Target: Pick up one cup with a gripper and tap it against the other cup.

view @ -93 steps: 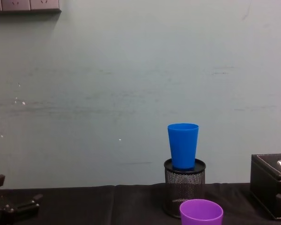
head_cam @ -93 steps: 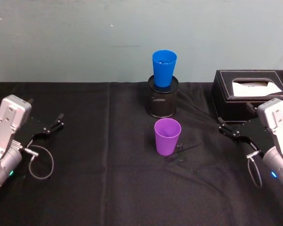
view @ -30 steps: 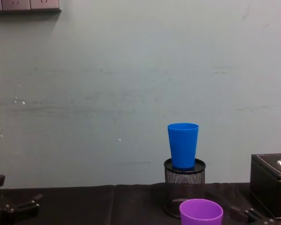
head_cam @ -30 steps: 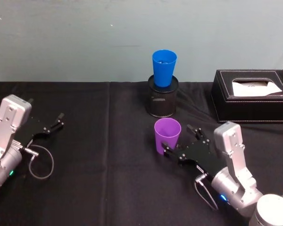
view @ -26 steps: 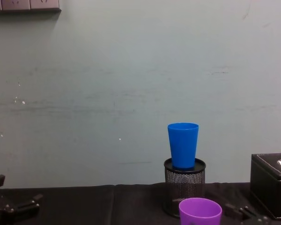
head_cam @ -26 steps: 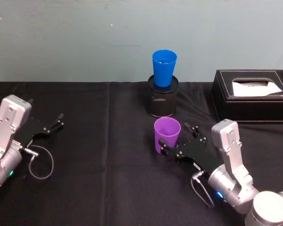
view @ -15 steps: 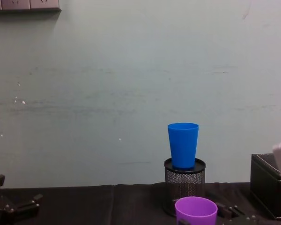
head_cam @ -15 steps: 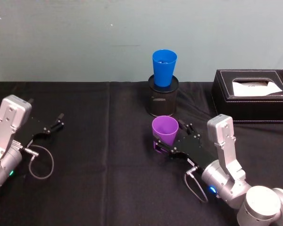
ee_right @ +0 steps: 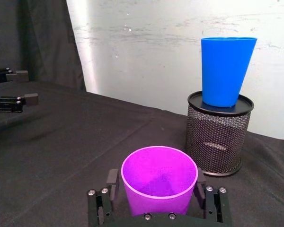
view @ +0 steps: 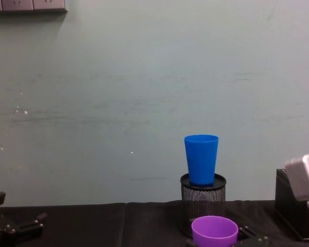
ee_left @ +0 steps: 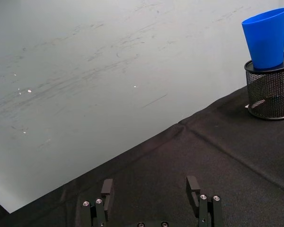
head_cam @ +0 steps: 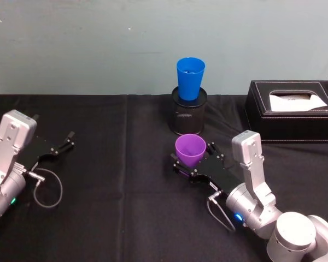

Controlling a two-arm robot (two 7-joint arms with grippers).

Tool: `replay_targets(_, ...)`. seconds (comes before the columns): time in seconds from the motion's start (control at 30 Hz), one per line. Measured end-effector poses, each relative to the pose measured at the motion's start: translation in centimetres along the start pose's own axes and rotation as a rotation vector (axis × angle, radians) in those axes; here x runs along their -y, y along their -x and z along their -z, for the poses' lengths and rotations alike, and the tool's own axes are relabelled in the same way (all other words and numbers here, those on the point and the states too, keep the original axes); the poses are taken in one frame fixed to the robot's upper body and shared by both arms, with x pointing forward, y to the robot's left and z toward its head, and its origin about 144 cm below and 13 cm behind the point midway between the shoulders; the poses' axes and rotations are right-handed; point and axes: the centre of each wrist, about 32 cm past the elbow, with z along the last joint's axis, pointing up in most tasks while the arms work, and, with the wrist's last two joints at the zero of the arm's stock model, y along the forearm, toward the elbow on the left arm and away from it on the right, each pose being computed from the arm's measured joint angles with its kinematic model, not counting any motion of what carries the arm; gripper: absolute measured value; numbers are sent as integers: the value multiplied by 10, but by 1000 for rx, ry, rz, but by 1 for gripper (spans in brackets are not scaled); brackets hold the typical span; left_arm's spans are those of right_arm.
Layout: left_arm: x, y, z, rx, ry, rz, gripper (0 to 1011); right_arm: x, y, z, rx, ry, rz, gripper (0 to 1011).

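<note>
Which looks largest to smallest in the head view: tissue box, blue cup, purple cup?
1. Tissue box.
2. Blue cup and purple cup look alike; the purple one is nearer the camera, so unranked.

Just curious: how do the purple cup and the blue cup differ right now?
The purple cup is clamped in the right pincer; the blue cup stands free on the mesh pen holder. The purple cup is nearer the robot, the blue cup farther back. Both are plain tapered tumblers.

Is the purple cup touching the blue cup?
Apart. The right wrist view shows a clear gap between the purple cup and the blue cup atop the mesh pen holder.
</note>
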Motion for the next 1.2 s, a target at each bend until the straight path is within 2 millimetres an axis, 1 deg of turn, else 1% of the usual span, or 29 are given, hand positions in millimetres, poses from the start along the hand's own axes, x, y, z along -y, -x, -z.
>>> replay_targets(0.1,0,0,0,0,0,0,1000,-1,0,-1,1,-2,1,930)
replay_targets(0.13,0,0,0,0,0,0,1000,-1,0,-1,1,-2,2,888)
replay_targets(0.17,0,0,0,0,0,0,1000,-1,0,-1,-1,-2,1,870)
replay_targets(0.2,0,0,0,0,0,0,1000,-1,0,-2,-1,-3,1,821)
replay_targets(0.33,0,0,0,0,0,0,1000,0,1,-6,2,-6,0,765)
replay_targets(0.4,0,0,0,0,0,0,1000,2,2,-12,3,-14,-2,761)
replay_targets(0.43,0,0,0,0,0,0,1000,2,2,-12,3,-14,-2,756)
replay_targets(0.5,0,0,0,0,0,0,1000,7,2,-26,6,-30,-2,741)
replay_targets(0.53,0,0,0,0,0,0,1000,7,2,-26,6,-30,-2,739)
replay_targets(0.63,0,0,0,0,0,0,1000,13,0,-48,3,-41,4,733)
replay_targets(0.7,0,0,0,0,0,0,1000,16,-1,-55,-3,-36,8,731)
replay_targets(0.73,0,0,0,0,0,0,1000,18,-2,-63,-9,-29,14,731)
replay_targets(0.83,0,0,0,0,0,0,1000,22,-5,-74,-22,-11,17,731)
replay_targets(1.0,0,0,0,0,0,0,1000,26,-7,-82,-30,12,19,731)
replay_targets(1.2,0,0,0,0,0,0,1000,26,-6,-82,-31,12,18,731)
